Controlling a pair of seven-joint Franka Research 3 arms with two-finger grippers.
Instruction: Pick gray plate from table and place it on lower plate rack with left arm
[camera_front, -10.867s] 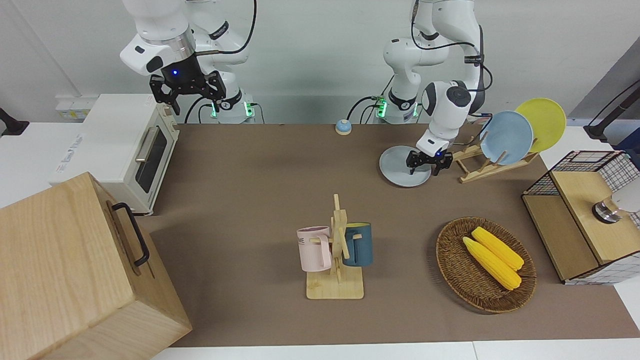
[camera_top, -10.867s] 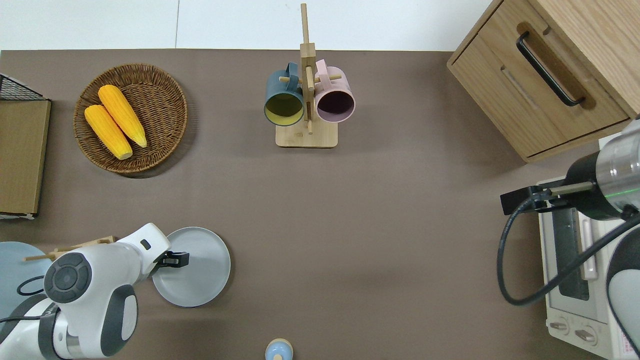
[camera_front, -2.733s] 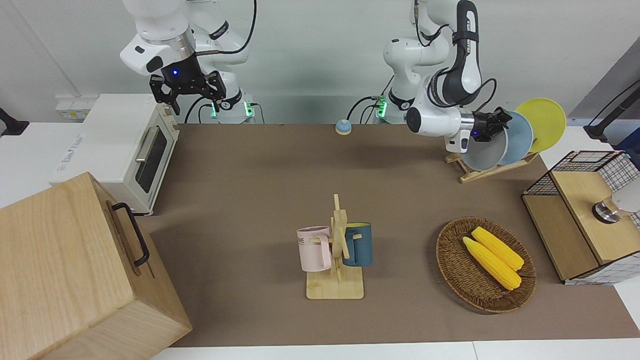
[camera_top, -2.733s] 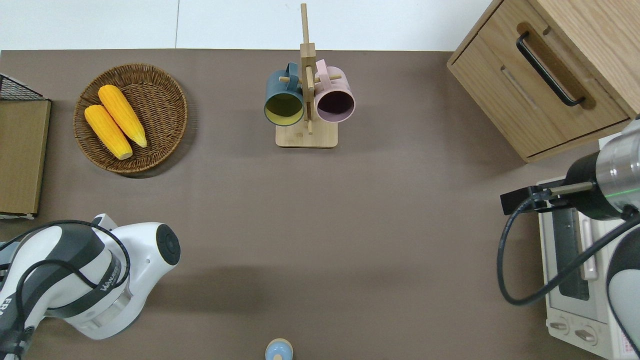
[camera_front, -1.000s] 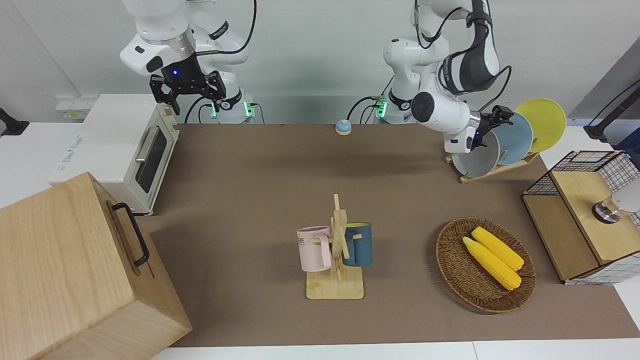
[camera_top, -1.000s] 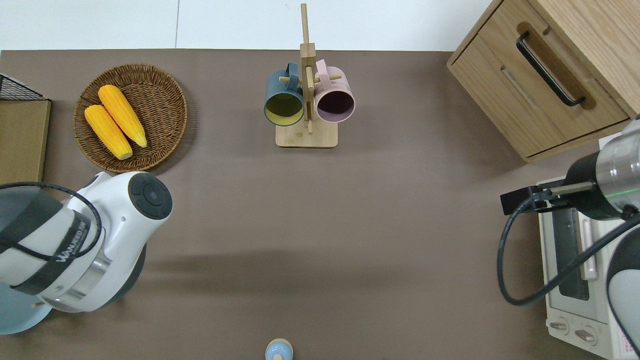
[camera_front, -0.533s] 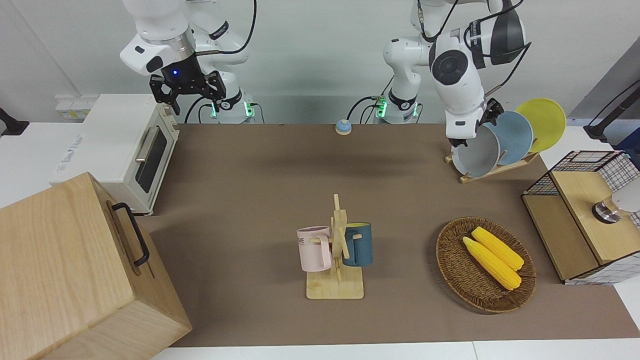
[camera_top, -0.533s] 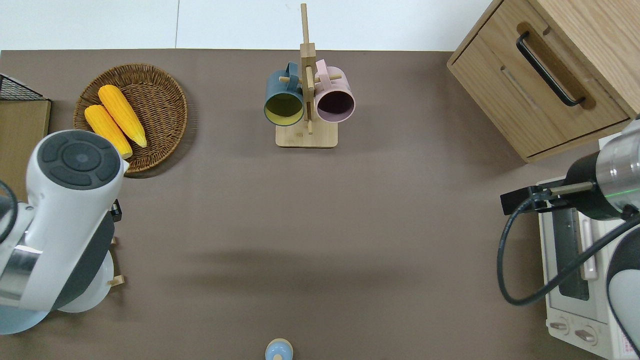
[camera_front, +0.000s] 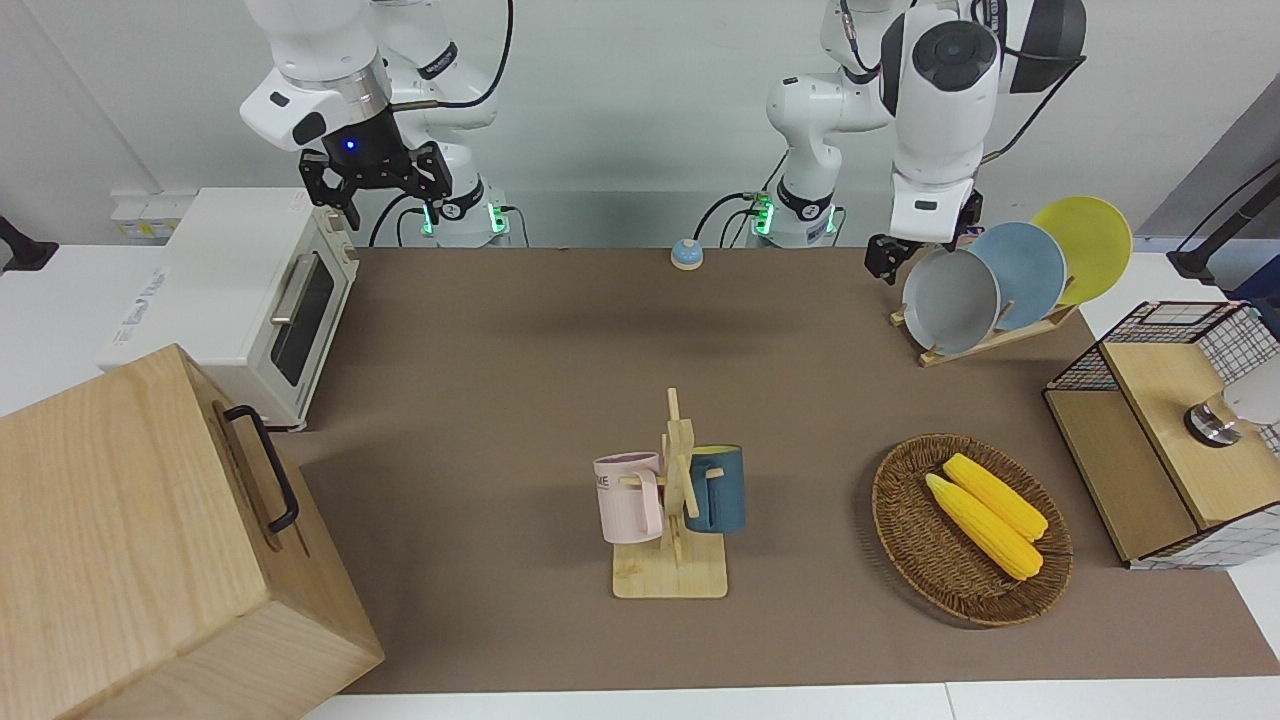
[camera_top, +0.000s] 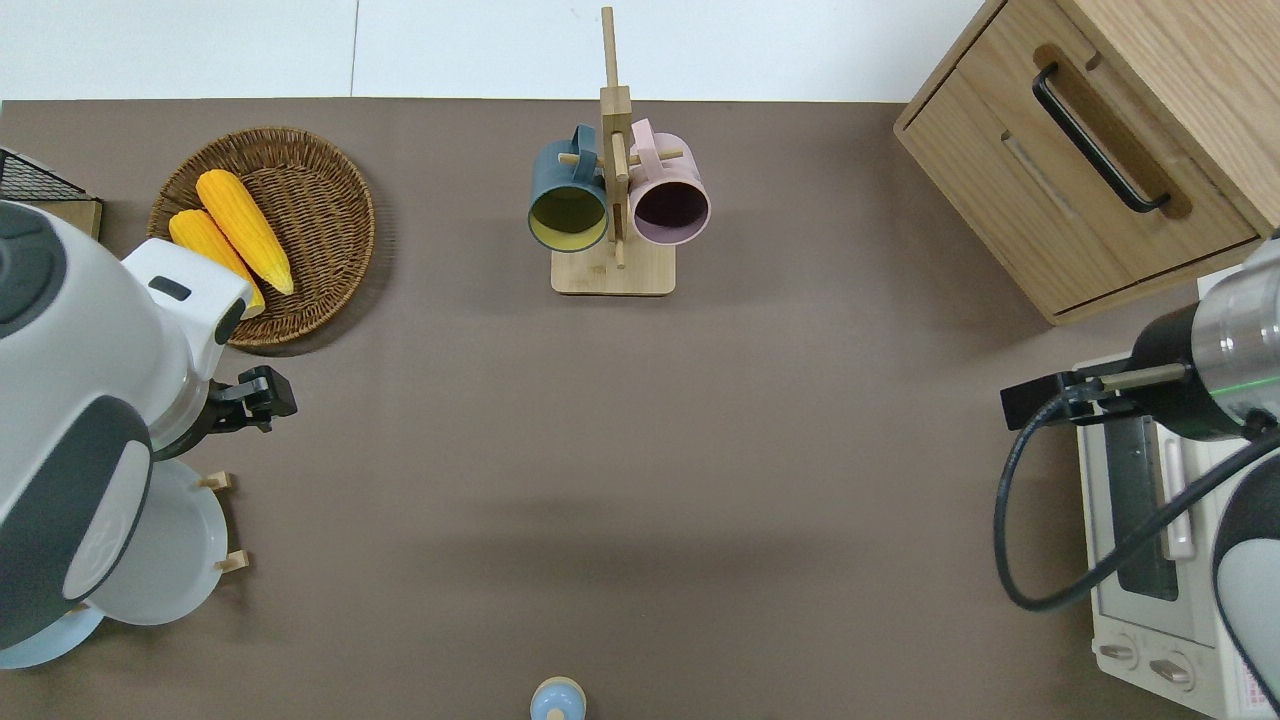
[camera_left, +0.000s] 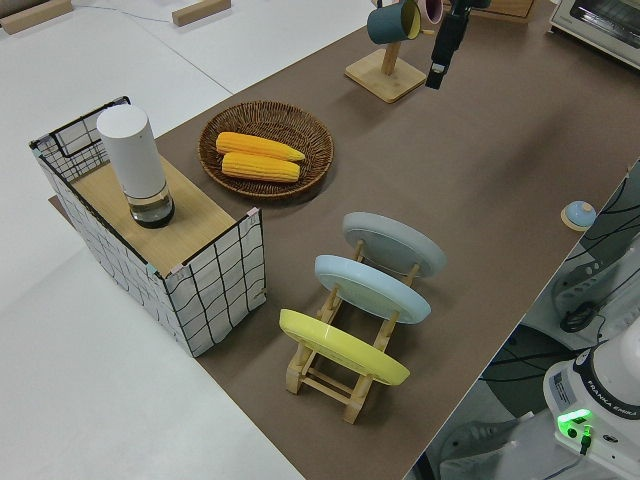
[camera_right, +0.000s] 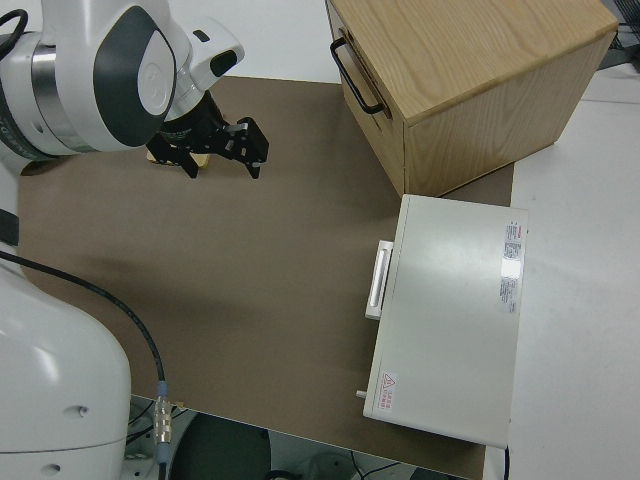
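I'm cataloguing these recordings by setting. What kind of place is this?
Probably a robotics lab staged as a kitchen: two arms mounted at a table that holds a toaster oven, a plate rack with three plates, and a mug stand.

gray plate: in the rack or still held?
In the rack. The gray plate leans in the lower plate rack's end slot; the left gripper is clear of it.

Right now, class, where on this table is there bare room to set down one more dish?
The brown mat is bare between the mug stand, bell and toaster oven. It is crowded at the left arm's end: plate rack, corn basket, wire crate.
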